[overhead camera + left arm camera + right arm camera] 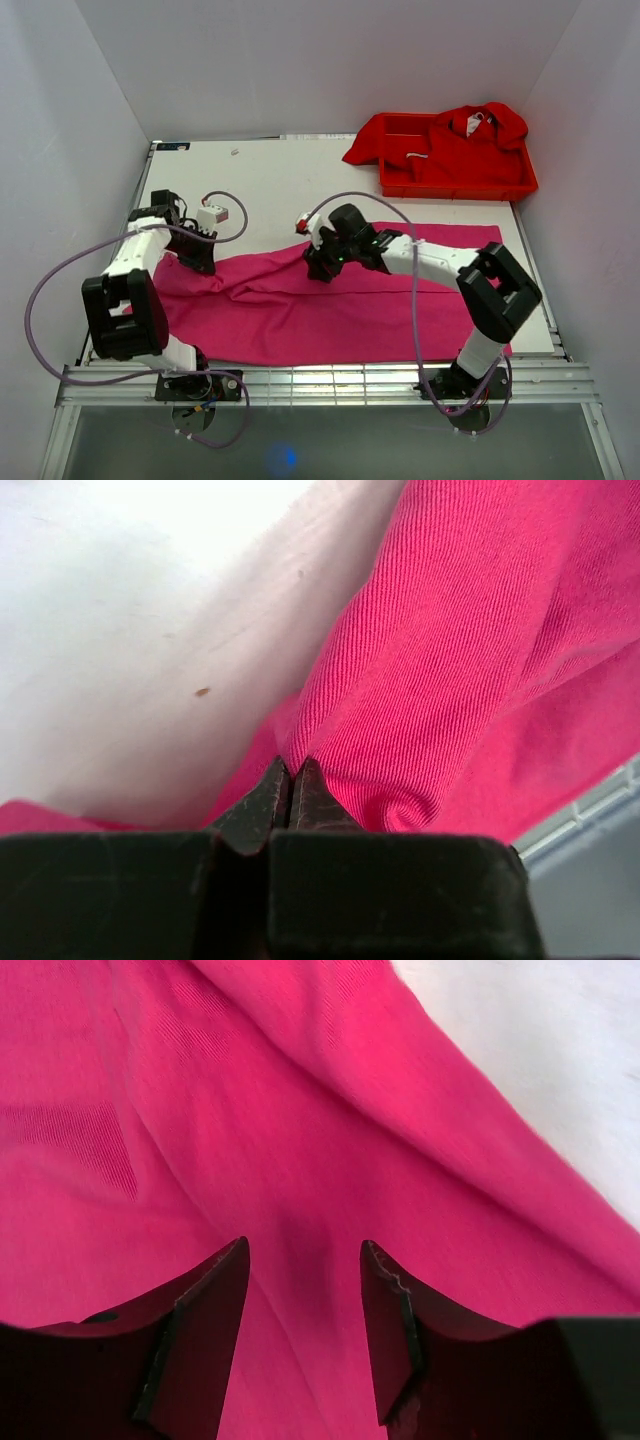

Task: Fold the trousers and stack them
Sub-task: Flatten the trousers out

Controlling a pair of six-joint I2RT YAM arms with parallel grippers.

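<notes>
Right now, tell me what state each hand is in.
Left hand: closed, pinching the edge of the trousers.
Right hand: open over the trousers, holding nothing.

Premises: a robotics lab test cell. Evidence: plain white panel walls [330, 60] enclosing a white table [280, 170]; aluminium rail [330, 383] along the near edge; left arm [135, 262] and right arm [440, 262] bench-mounted (purple cabling [27, 295] exposed).
</notes>
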